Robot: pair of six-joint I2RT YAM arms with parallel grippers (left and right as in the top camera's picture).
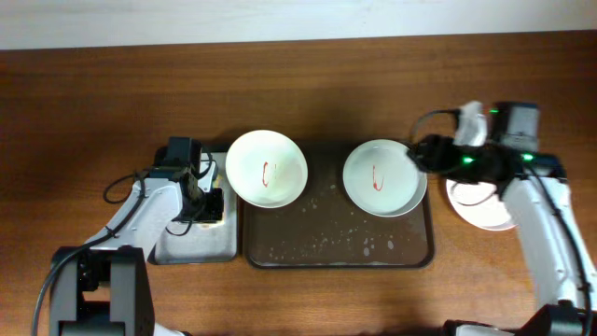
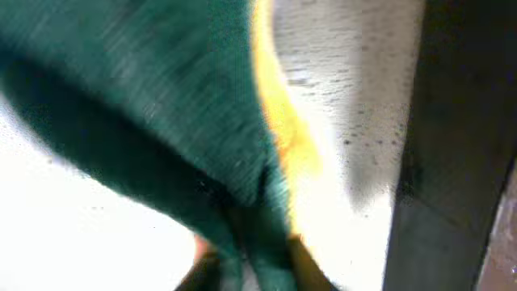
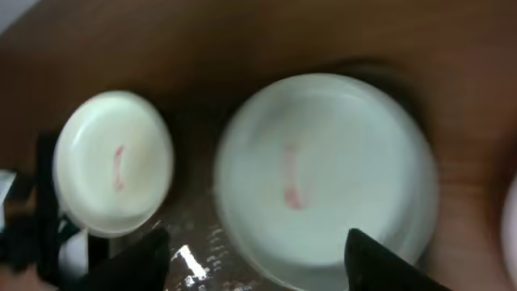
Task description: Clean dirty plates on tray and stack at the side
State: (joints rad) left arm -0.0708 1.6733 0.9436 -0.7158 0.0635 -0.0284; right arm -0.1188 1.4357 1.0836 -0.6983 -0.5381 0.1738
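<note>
Plates (image 1: pixel 266 168) on tray (image 1: pixel 336 247) — grey tray (image 1: pixel 191 247) beside

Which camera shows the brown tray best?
Overhead: the whole tray shows, with its rim, rounded corners and speckled floor. Right wrist catches only a wet strip of it near the bottom edge. Left wrist is too blurred to tell.
</note>
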